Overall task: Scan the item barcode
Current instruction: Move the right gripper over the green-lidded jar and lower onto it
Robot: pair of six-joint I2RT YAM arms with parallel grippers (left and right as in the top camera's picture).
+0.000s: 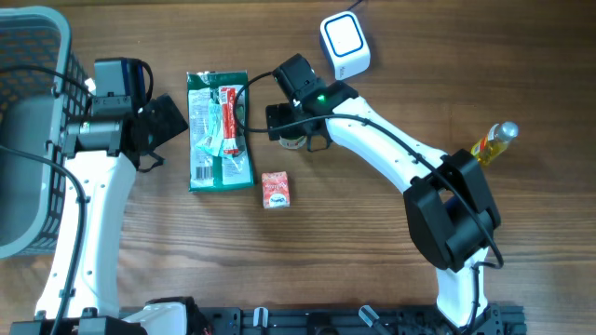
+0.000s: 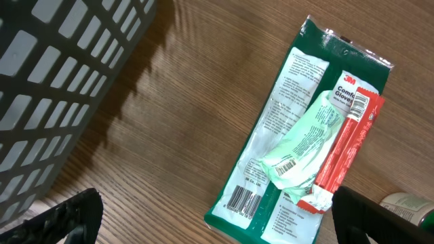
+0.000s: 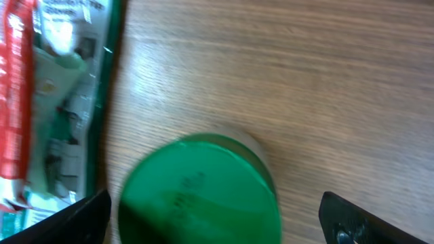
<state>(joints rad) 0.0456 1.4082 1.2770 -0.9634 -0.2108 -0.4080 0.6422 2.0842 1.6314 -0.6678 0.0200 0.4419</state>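
Even bright light, soft shadows (right wrist blurry)

Wooden table (image 1: 372, 242), and the grey basket (image 1: 70, 65) sits at its far-left edge. A flat green packet (image 1: 200, 158) lies left of centre, with a small red box (image 1: 275, 189) near its lower right corner. A green-lidded jar (image 3: 203, 190) stands just right of the packet. The white scanner (image 1: 345, 42) is up at the back, and a yellow bottle (image 1: 492, 144) is far right.

Round green lid (image 3: 200, 190) at bottom centre, blurred | right gripper (image 3: 220, 218) jaws spread wide, dark fingertips (image 3: 85, 218) in both lower corners, lid between them | green packet (image 3: 64, 102) with red strip (image 3: 15, 88) along left edge | bare wooden table (image 3: 291, 74) elsewhere
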